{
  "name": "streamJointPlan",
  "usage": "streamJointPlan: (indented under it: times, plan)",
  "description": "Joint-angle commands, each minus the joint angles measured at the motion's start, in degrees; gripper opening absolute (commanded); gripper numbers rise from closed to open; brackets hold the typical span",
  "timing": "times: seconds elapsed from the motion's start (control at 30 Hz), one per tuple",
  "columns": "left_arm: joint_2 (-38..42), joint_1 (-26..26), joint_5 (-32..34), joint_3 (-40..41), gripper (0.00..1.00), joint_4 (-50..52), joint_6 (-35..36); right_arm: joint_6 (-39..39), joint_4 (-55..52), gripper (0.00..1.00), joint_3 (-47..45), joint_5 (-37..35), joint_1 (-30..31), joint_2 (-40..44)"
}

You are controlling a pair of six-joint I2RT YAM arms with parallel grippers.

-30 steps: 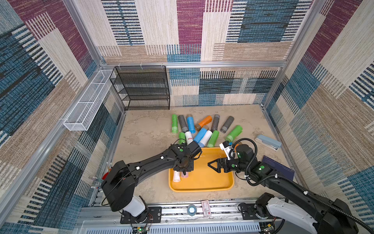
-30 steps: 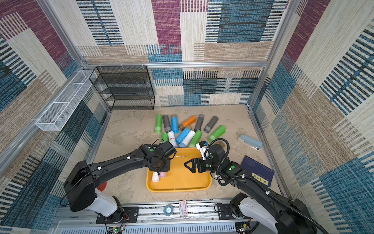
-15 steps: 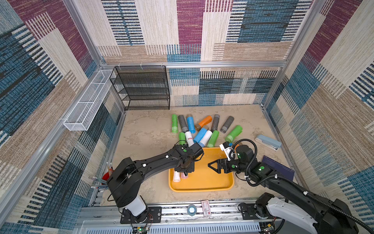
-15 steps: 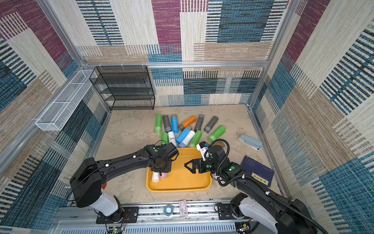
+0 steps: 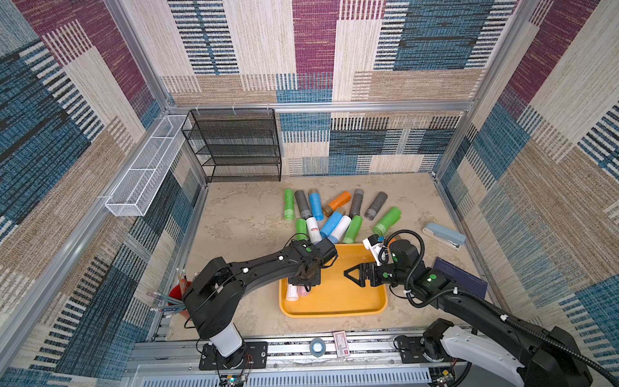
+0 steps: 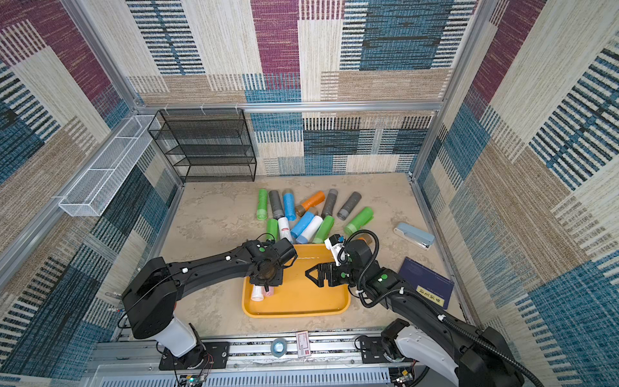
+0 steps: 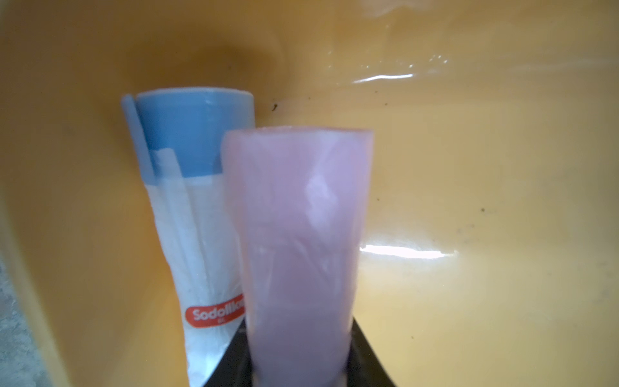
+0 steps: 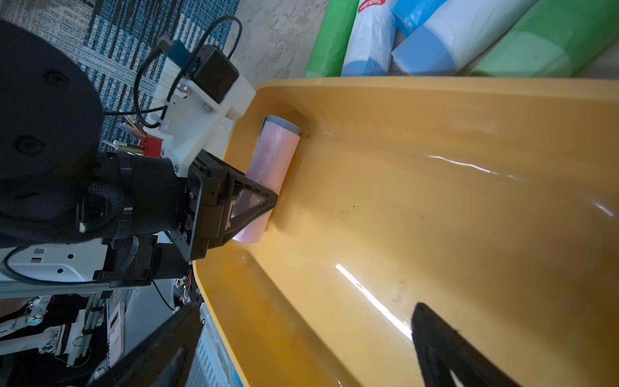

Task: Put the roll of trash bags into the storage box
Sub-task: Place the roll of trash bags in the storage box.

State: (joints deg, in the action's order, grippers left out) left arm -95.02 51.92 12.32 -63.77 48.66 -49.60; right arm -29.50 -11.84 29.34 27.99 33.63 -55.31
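Inside the storage box [image 5: 335,303], beside a white-blue roll [image 7: 187,201], the pink roll [image 7: 298,234] sits clamped near one end in the left gripper [image 5: 305,283] jaws. It is probably light, soft and slippery, best held mid-body. Nearby, the right gripper [image 5: 351,274] jaws gape empty.

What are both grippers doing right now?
Left gripper: closed on the pink roll, inside the tray.
Right gripper: open, empty, over the tray.

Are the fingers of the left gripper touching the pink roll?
Touching. The left wrist view shows the pink roll wedged between both black fingers, no gap.
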Motion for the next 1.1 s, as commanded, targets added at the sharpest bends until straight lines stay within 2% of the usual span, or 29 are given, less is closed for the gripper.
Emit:
streamJointPlan:
  times: [0.0,1.07]
  plan:
    - [-0.2,0.0,1.9,0.3,0.35,-0.3,-1.4,-0.6,1.1,0.99,-0.1,-0.1,0.0,0.0]
    - [-5.3,0.0,1.8,0.5,0.36,-1.5,-1.7,-0.1,1.2,0.99,0.7,-0.2,0.0,-1.4]
